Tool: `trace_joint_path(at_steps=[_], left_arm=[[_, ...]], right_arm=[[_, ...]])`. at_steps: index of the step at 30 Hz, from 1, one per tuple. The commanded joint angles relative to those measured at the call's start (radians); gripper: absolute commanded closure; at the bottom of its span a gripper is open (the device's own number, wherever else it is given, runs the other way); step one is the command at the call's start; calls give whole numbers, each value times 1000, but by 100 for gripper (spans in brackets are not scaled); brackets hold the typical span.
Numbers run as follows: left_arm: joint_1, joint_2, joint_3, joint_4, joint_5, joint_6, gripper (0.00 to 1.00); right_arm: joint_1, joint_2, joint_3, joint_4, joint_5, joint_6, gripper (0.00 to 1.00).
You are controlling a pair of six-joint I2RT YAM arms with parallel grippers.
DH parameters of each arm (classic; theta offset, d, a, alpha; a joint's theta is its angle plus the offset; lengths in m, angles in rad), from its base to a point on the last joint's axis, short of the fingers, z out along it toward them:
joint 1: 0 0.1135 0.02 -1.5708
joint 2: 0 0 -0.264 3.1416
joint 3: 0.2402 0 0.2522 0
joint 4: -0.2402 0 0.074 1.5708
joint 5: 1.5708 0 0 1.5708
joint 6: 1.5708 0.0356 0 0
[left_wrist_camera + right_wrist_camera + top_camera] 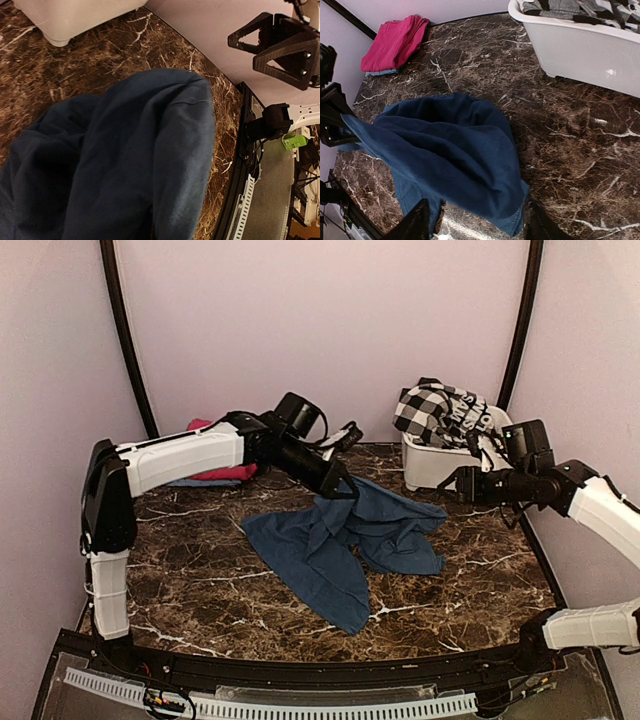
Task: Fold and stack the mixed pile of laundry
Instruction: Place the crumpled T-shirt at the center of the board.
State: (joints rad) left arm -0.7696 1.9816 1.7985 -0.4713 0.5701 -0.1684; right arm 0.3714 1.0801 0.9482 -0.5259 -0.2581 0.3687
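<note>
The navy-blue sheet [345, 535] lies crumpled in the middle of the marble table, with one corner lifted. My left gripper [342, 485] is shut on that raised corner. In the left wrist view the sheet [130, 160] covers the jaws. My right gripper [466, 483] hangs open to the right of the sheet, holding nothing, and its fingertips [417, 220] frame the sheet [450, 150]. A folded magenta-pink cloth [222, 473] lies at the back left on a light-blue piece [377, 73]. The black-and-white checked garment [432, 410] fills the tub.
A white plastic tub [430, 470] stands at the back right, close to my right gripper. Pink walls and black corner posts [125, 330] enclose the table. A black rail [300, 680] runs along the near edge.
</note>
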Motion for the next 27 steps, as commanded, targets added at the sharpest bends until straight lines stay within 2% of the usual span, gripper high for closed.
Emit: trace_joint_path(at_steps=[1, 4, 5, 6, 7, 8, 9, 11, 12, 13, 14, 15, 16, 17, 19, 23, 27], left_arm=[[-94, 135, 198, -82, 65, -1, 93], [-117, 229, 360, -188, 43, 15, 86], [-117, 239, 371, -196, 46, 16, 73], [-115, 236, 378, -216, 47, 30, 67], [-112, 212, 374, -227, 52, 38, 55], [-98, 187, 329, -215, 62, 43, 49], [-90, 131, 291, -168, 87, 42, 32], [-53, 13, 137, -55, 101, 20, 15], [-17, -29, 8, -4, 103, -25, 14], [3, -115, -130, 118, 103, -63, 13], [47, -155, -196, 177, 91, -149, 13], [71, -227, -330, 293, 81, -199, 16], [108, -280, -392, 336, 44, -282, 18], [120, -299, -489, 384, 21, -312, 23], [134, -332, -601, 402, -52, -352, 27], [138, -320, -715, 398, -135, -408, 33], [138, -269, -749, 405, -181, -445, 40]], right_arm=[[-7, -121, -30, 6, 74, -62, 33], [-7, -148, -43, 25, 58, -91, 27], [-6, -143, -38, 16, 66, -99, 25], [-6, -135, -30, 7, 66, -113, 24], [-5, -123, -26, 5, 42, -128, 24], [-4, -112, -27, 12, 10, -142, 24], [-2, -104, -32, 26, -31, -150, 24], [13, -85, -42, 61, -100, -164, 24], [30, -73, -45, 80, -112, -169, 24], [49, -60, -49, 95, -110, -175, 24], [68, -41, -48, 105, -107, -183, 25], [90, -19, -43, 111, -110, -191, 25], [112, 2, -39, 118, -117, -199, 26], [140, 24, -35, 128, -131, -209, 27], [209, 72, -21, 132, -148, -231, 30], [342, 183, 11, 97, -88, -264, 31], [432, 254, -6, 137, -75, -234, 32]])
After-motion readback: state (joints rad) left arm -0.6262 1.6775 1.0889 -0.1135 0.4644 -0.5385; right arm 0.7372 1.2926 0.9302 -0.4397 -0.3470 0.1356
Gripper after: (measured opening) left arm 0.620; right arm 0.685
